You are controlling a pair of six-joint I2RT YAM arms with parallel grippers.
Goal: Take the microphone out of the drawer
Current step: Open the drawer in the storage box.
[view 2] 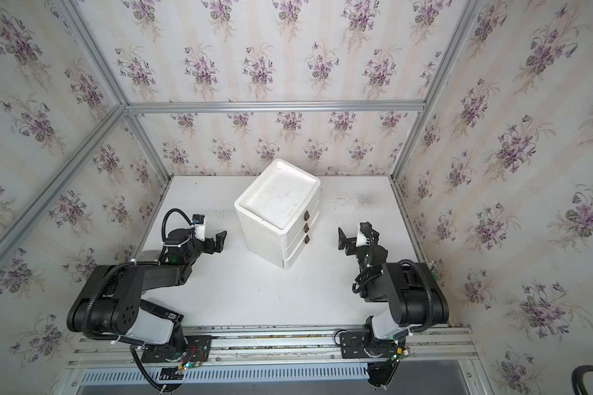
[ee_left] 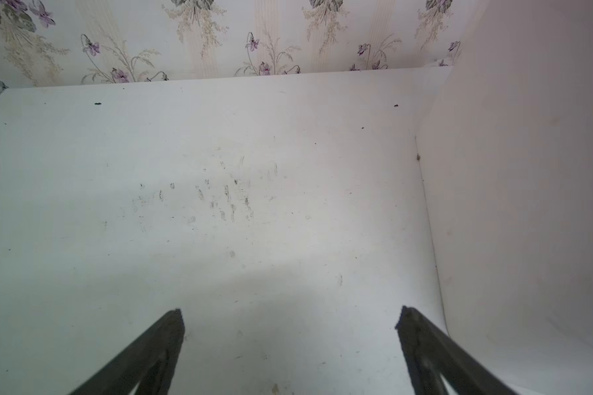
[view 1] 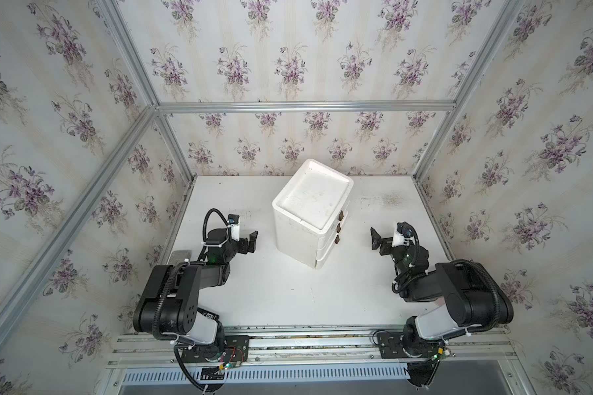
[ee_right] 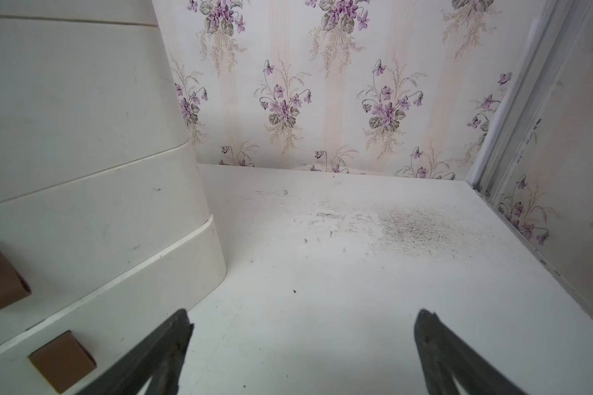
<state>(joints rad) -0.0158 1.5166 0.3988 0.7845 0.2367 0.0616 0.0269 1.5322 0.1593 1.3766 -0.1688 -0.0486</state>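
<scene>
A white drawer unit point(view 1: 314, 196) point(view 2: 278, 198) stands at the middle back of the table, turned so its three drawer fronts face right and forward. Each front carries a small brown handle point(view 1: 338, 227) point(ee_right: 62, 360), and all three drawers look shut. The microphone is hidden. My left gripper point(view 1: 253, 242) point(view 2: 221, 241) point(ee_left: 291, 316) hovers open and empty just left of the unit, whose plain side wall point(ee_left: 528, 171) fills the left wrist view's edge. My right gripper point(view 1: 375, 239) point(view 2: 342, 239) point(ee_right: 303, 316) is open and empty, a short way right of the handles.
The white table point(view 1: 288, 290) is scuffed, with a dark smudge point(view 1: 392, 199) at the back right. Flowered walls and aluminium frame posts point(view 1: 432, 147) close it in on three sides. A grey pad point(view 1: 182, 254) lies at the left edge behind the left arm.
</scene>
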